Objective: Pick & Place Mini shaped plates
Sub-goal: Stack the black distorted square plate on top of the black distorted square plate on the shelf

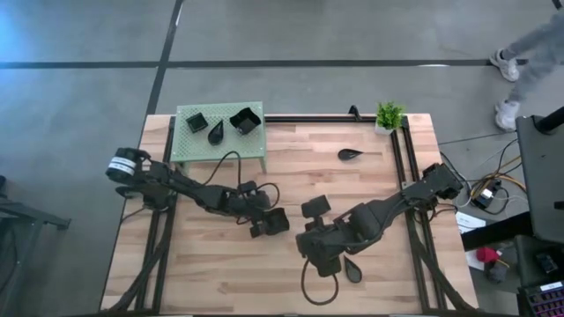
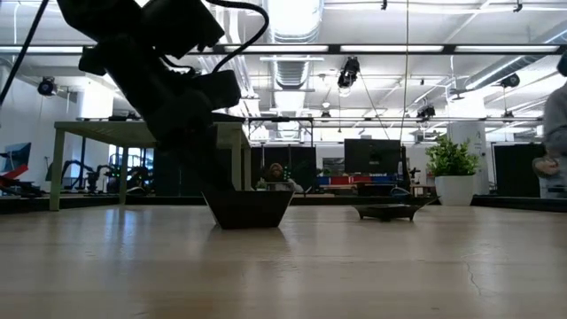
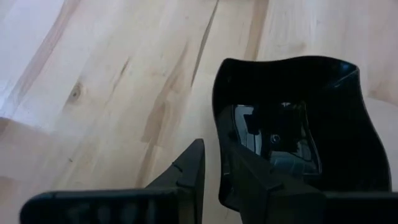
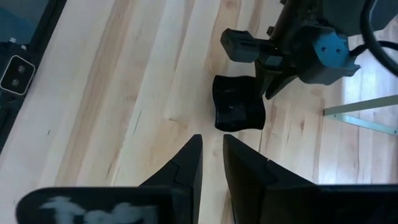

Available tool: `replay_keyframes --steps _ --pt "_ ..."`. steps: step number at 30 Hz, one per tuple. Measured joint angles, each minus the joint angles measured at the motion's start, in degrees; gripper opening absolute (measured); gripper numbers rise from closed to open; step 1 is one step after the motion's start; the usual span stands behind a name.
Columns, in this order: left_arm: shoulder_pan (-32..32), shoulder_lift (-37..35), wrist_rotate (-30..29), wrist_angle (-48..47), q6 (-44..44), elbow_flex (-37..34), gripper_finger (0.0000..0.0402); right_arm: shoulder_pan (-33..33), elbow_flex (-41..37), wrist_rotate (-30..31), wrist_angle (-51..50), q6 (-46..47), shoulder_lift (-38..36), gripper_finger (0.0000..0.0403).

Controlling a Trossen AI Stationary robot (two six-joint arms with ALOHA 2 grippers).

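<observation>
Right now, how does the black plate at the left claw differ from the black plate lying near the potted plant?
The square black plate with raised rim is deep and has its rim between the left claw's part-open fingers; the leaf-shaped black plate is shallow, pointed, lying free. Both are glossy black, on the wooden table.

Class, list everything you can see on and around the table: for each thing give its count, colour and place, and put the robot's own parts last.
Square plates: three, black; two on the stand, one on the table at the left hand.
Leaf plates: three, black; one on the stand, one toward the table's far right, one on the near side by the right arm.
Stand: one, green, far left of the table.
Potted plant: one, green, far right corner.
Table: one, light wood.
Person: one, beyond the table's right corner.
Left hand: at the square plate, mid-table.
Right hand: empty, near side.
</observation>
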Motion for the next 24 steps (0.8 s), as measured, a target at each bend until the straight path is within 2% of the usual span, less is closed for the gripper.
replay_keyframes --steps 10,14,16,21,24 --pt "0.0 2.1 2.7 0.4 -2.4 0.0 0.0068 0.0 0.0 0.0 0.0 -0.3 0.0 0.0063" --pt "0.0 1.2 2.8 0.3 -2.4 0.0 0.0035 0.0 0.0 0.0 0.0 -0.7 0.0 0.0062" --pt "0.0 0.1 2.9 0.0 -2.5 0.0 0.001 0.0 0.0 0.0 0.0 -0.7 0.0 0.0059" --pt "0.6 -3.6 3.5 -1.9 -2.6 0.0 0.0002 0.0 0.0 0.0 0.0 -1.8 0.0 0.0054" --pt "1.4 -8.4 3.6 -4.3 -3.3 0.0 0.0001 0.0 0.0 0.0 0.0 -1.8 0.0 0.0052"
